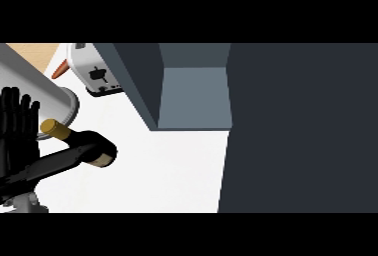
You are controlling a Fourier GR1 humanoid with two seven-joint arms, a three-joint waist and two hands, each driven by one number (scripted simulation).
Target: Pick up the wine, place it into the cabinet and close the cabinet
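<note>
The left hand (18,117) stands at the view's left edge with its fingers (10,102) straight and pointing up, released and holding nothing; it looks at rest. No right hand shows anywhere here.

Just beside that hand lies the wine (70,155), a dark bottle tipped over at a slant, its gold-capped neck (55,128) up near the fingers and its body running down toward the lower right. Whether hand and bottle touch I cannot tell. A pale label band (103,158) shows on it. It rests on the white counter (170,170), not yet in the cabinet (196,97), whose open grey recess sits well apart to the right, with its dark door (303,130) swung wide beside it.

The bottle is likely heavy, stiff, smooth and breakable; I would take hold round the thick body near the label, not the narrow neck. A toaster (96,67) stands behind, a metal pot (44,95) at left.
</note>
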